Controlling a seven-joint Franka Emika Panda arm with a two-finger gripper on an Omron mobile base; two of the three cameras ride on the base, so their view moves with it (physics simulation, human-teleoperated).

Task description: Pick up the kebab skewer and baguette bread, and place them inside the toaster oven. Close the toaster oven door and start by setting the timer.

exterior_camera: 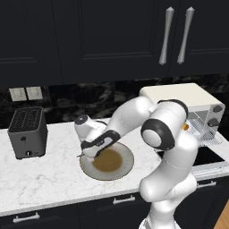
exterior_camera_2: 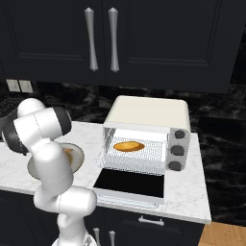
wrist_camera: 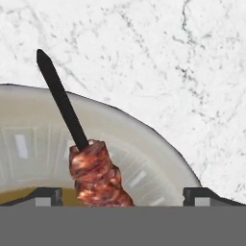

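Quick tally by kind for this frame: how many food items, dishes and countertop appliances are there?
Food items: 2, the kebab skewer and the baguette bread.
Dishes: 1, the plate.
Countertop appliances: 2, the toaster oven and the slot toaster.
Total: 5.

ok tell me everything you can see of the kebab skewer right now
The kebab skewer is a thin black stick with a pointed tip, threaded with glossy reddish-brown meat chunks. In the hand view it lies on the rim of the pale round plate, its bare pointed end reaching out past the plate's edge over the white marble counter. The meat sits between the fingertips of the open gripper, one on either side; neither visibly touches it. Its lower end is cut off from view.
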